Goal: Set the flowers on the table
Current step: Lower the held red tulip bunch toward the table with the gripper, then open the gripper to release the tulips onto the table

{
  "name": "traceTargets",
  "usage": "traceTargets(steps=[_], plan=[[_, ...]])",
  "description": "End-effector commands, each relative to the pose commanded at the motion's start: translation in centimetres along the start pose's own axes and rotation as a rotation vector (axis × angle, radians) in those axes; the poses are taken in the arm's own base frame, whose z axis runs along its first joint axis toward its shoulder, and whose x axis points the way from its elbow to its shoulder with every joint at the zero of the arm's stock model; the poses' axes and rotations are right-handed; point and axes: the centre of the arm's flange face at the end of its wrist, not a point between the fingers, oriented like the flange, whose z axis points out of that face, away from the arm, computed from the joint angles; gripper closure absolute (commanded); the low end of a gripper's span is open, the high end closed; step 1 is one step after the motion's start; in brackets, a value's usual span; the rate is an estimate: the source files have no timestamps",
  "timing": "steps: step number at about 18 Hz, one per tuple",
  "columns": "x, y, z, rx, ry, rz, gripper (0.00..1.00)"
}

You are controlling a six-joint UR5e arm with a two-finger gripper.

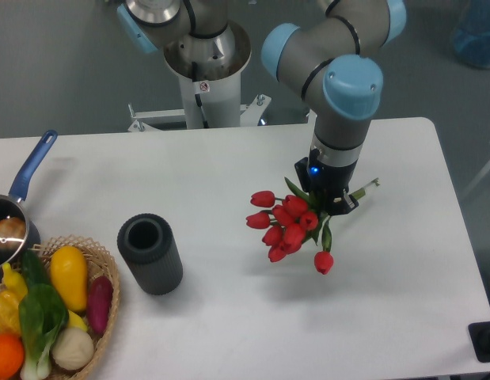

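The end effector (332, 199) was closed on the stems of the flowers (286, 226), holding the bunch above the bench (229, 174). The red heads fanned out below and to the left of it; 1 bloom drooped lowest, and the stem ends projected to its right. A dark cylinder (150, 253) stood well apart to the left, near a basket (102, 305).
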Motion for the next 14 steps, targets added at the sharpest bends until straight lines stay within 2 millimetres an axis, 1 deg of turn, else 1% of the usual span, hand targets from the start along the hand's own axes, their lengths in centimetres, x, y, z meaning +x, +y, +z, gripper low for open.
traceTargets(steps=[1, 3, 4, 5, 6, 7, 8, 13, 14], plan=[[-0.1, 0.4, 0.0, 0.0, 0.001, 0.0, 0.7], [-0.2, 1.0, -0.1, 0.001, 0.0, -0.011, 0.59], [-0.2, 1.0, -0.1, 0.001, 0.0, -0.011, 0.49], [-0.2, 1.0, -0.1, 0.001, 0.0, -0.011, 0.29], [-0.2, 1.0, -0.1, 0.003, -0.001, -0.011, 0.17], [-0.3, 1.0, -0.2, 0.003, -0.006, -0.012, 0.02], [-0.3, 1.1, -0.3, 0.002, -0.006, -0.015, 0.0], [-0.8, 1.4, -1.3, 0.004, -0.046, -0.016, 0.0], [-0.9, 1.7, -1.4, 0.005, -0.05, -0.023, 0.0]])
